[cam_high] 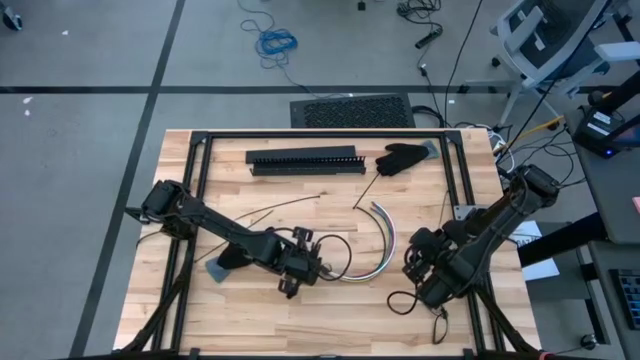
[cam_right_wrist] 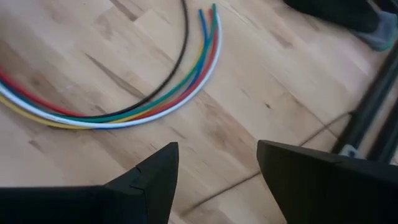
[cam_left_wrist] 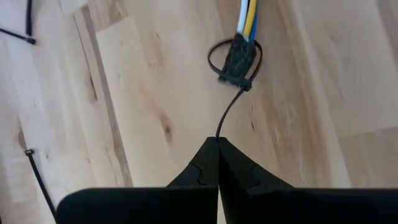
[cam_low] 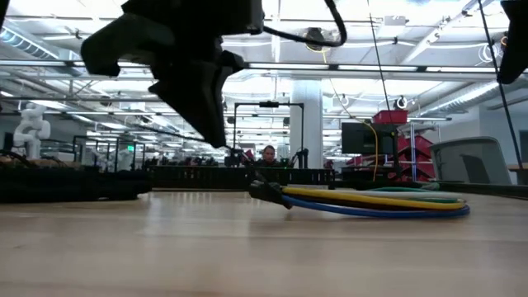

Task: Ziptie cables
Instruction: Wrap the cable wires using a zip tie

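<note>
The cables (cam_high: 380, 235) lie in a curved bundle on the wooden table; white, yellow and blue ones show at the bundled end (cam_left_wrist: 247, 18). A black ziptie (cam_left_wrist: 239, 59) is looped around that end. My left gripper (cam_left_wrist: 217, 142) is shut on the ziptie's tail, just left of the bundle's end (cam_high: 345, 275), and hangs above the table in the low view (cam_low: 216, 136). My right gripper (cam_right_wrist: 217, 168) hovers open over the table right of the cables' arc (cam_right_wrist: 124, 112), touching nothing. My left gripper pinches the free end of the ziptie's thin tail (cam_left_wrist: 218, 132) between its two fingertips. The fingers slant down from the table's left and lie roughly in line with the tail. The tail runs in a slight curve to the ziptie's head (cam_left_wrist: 244, 84) at the bundle, which lies on the table.
A long black slotted bar (cam_high: 305, 160) and a black glove (cam_high: 402, 157) lie at the far side. Loose zipties (cam_high: 285, 207) lie on the wood left of the cables, and one more (cam_left_wrist: 38, 180) near my right gripper. Black frame rails (cam_high: 195, 180) border the table.
</note>
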{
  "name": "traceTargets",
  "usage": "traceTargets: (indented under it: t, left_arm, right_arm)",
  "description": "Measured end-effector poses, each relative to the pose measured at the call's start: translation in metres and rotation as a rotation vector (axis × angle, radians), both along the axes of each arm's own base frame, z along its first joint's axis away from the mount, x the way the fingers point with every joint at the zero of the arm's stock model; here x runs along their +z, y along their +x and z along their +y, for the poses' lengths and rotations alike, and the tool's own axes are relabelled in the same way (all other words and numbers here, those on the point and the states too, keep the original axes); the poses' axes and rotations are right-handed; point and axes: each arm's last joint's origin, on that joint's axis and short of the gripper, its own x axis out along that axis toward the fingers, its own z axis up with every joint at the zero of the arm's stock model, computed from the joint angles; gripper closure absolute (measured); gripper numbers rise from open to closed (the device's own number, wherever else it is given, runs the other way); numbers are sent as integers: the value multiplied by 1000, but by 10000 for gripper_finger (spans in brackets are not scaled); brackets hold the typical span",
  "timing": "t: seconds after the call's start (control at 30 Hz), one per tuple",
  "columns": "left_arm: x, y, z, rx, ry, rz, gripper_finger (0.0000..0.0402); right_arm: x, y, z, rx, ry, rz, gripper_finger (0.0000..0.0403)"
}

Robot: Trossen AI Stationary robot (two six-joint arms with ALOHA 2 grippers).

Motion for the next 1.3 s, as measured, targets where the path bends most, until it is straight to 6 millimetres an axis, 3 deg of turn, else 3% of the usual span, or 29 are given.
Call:
traceTargets:
  t: [0.23, 0.6, 0.73, 0.93, 1.07, 1.3]
  left_arm:
    - [14, 8, -3, 0, -22, -57, 400]
    - [20, 14, -5, 7, -34, -130, 400]
    - [21, 16, -5, 12, -30, -152, 400]
    - [20, 15, -4, 16, -14, -141, 400]
    - [21, 13, -3, -4, 52, -133, 400]
    - [45, 9, 12, -77, 193, -193, 400]
  right_arm:
    - [-1, 13, -4, 16, 3, -71, 188]
    - [2, 26, -2, -232, -15, -538, 188]
    - [-24, 23, -6, -342, 24, -602, 196]
    - [-69, 13, 6, -399, 206, -719, 219]
    - [-74, 14, 11, -397, 268, -758, 221]
    - [-74, 14, 9, -385, 252, -750, 207]
